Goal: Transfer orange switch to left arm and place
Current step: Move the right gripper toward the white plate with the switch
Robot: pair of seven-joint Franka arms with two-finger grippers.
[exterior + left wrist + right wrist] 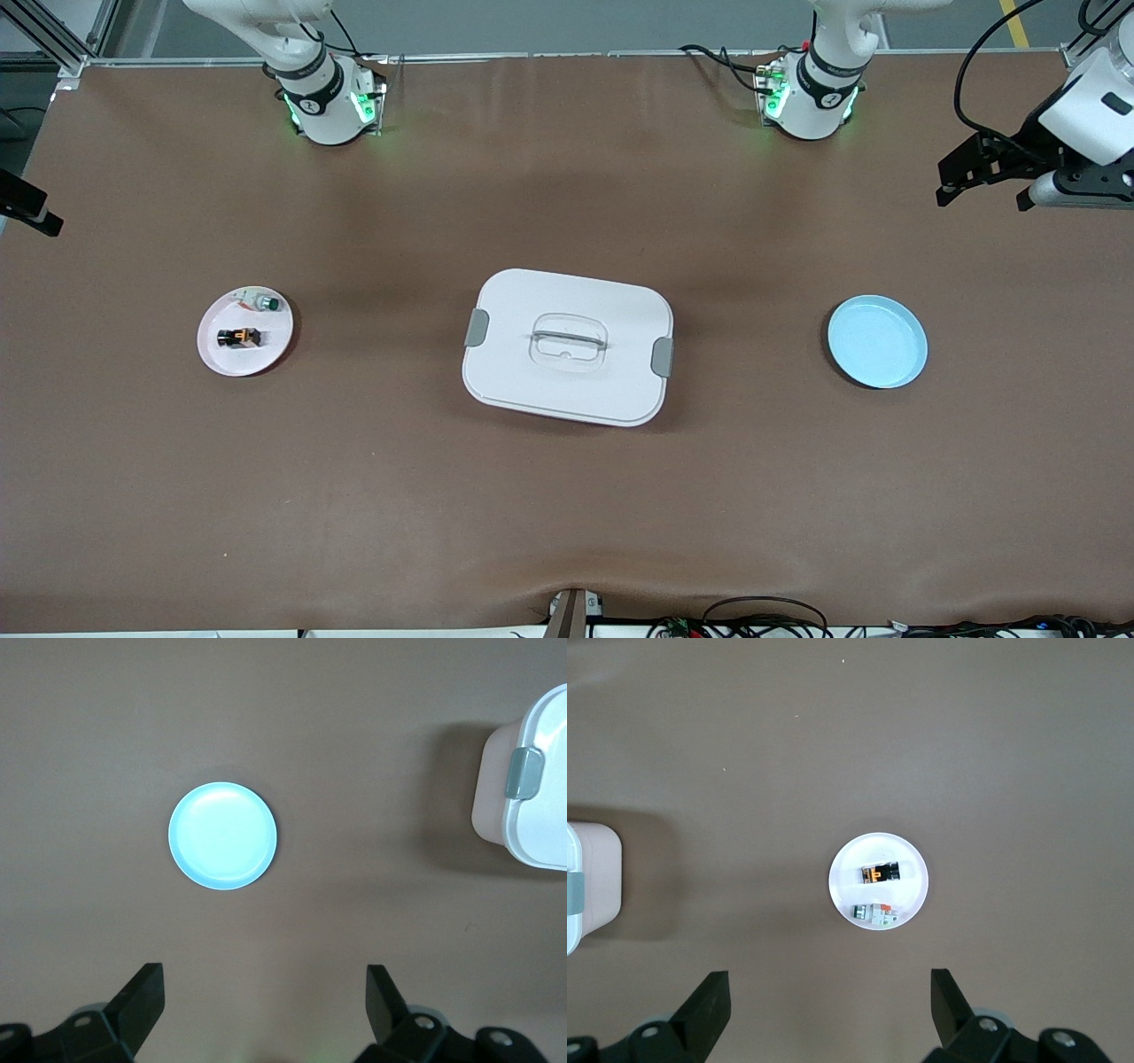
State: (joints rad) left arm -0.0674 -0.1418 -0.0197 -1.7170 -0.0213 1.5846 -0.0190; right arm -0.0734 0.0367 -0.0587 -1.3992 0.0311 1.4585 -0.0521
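Stands mid-table as the one tall obstacle: large white rounded-rectangular plastic box (567, 357) with grey latches, between small pink plate (275, 344) and pale blue round plate (877, 342). Leaves open brown tabletop (567, 505) nearer the front camera and toward the bases.

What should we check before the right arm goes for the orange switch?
1. Switch lying on the pink plate, nothing over it: ok.
2. Green-capped part on the same plate, apart from the switch: ok.
3. Right pincer open, empty, high over the table: ok.
4. Left pincer open, empty, waiting high at its end: ok.
5. Box shut, mid-table between the plates: ok.
6. Blue plate bare: ok.
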